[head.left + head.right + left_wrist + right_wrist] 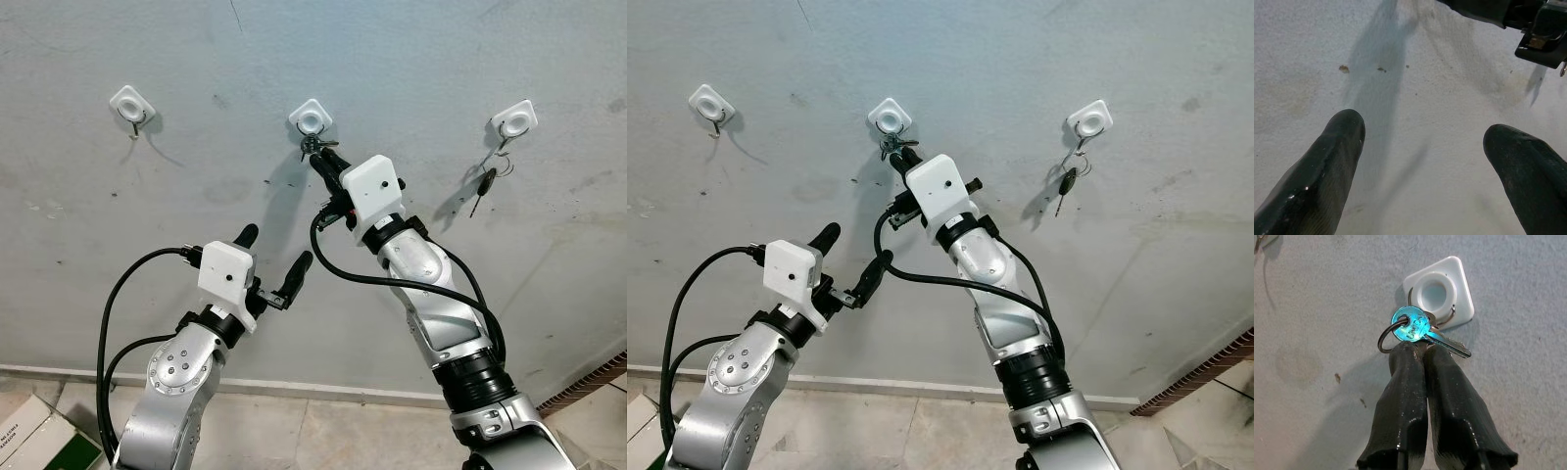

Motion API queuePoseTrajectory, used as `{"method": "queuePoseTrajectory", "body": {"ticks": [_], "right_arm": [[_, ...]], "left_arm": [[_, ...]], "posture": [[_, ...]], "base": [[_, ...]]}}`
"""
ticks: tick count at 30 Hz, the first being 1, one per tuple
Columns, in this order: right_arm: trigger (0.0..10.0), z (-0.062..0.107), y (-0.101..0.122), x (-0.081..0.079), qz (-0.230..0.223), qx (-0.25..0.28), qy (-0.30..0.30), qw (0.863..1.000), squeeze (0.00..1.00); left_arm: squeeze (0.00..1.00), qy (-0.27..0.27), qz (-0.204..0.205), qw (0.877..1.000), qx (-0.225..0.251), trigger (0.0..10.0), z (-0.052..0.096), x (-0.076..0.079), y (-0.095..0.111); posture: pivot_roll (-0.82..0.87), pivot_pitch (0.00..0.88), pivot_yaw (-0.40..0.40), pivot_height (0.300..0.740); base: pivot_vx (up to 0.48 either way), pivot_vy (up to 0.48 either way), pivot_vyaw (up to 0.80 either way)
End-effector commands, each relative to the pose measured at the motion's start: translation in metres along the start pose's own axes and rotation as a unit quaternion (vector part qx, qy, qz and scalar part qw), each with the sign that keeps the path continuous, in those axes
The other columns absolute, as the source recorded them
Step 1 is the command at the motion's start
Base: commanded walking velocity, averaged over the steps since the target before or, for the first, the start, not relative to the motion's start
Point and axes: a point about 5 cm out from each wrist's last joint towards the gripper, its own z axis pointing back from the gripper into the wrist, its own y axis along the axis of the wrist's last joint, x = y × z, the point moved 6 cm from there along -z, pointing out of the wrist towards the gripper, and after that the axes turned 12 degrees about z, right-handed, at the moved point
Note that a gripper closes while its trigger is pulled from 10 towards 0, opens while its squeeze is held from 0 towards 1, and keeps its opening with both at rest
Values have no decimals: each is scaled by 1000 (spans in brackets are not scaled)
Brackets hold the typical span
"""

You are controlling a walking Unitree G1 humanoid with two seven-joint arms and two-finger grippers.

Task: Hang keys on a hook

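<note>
Blue-headed key (1411, 328), white hook (1440, 293), grey wall (294, 59), black right tool (1422, 352).

Three hooks sat in a row on the wall (411, 78): the left hook (131, 106) at ten o'clock, the middle hook (311, 118) at twelve, the right hook (513, 120) at two. A second key set (485, 184) hung below the right hook. The right claw (1422, 348) reached up to the middle hook, its fingers pressed together on the keys (1418, 330), which lay just under that hook, touching it. The left claw (276, 256) stood lower, at seven o'clock of the middle hook, fingers spread, near the wall. The floor (323, 431) lay beneath, with a box (34, 436) at eight o'clock.
</note>
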Motion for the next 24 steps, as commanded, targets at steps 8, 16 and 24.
{"method": "queuePoseTrajectory", "body": {"ticks": [8,16,24], "right_arm": [[10000,6,-3,10,8,-7,-21,1000,0],[10000,7,-5,15,12,-12,-35,999,0],[10000,8,-7,12,14,-15,-31,999,0]], "left_arm": [[0,4,-8,1000,3,10000,-1,-1,2],[0,3,-9,1000,4,10000,-2,-1,2],[0,3,-8,1000,4,10000,-2,0,1]], "posture": [[30,31,23,740],[27,32,25,740],[27,32,25,740]], "base": [[0,0,0],[0,0,0],[0,0,0]]}}
